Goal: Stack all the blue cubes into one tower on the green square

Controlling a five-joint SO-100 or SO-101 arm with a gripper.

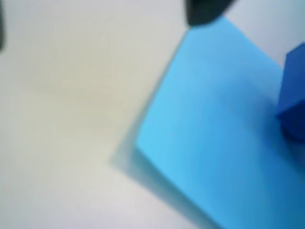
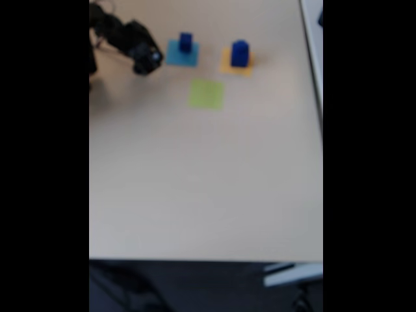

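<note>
Tool beside the light-blue square.
We couldn't tell whether the tool (image 2: pixel 151 60) was open; blue cubes (image 2: pixel 186 42) (image 2: pixel 240 53) sat apart, green square (image 2: pixel 207 94) bare.

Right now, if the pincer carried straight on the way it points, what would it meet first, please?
Probably the bare table beside the light-blue square; the pincer points past the square in the fixed view, though depth is unclear.

In the fixed view the dark arm is seen at the far left of the scene, stretched rightward and bent low, with the claw (image 2: pixel 148 60) at its right end. In the wrist view a dark blurred fingertip (image 1: pixel 206 11) is shown at the top edge. Whether the jaws are parted cannot be told.
</note>
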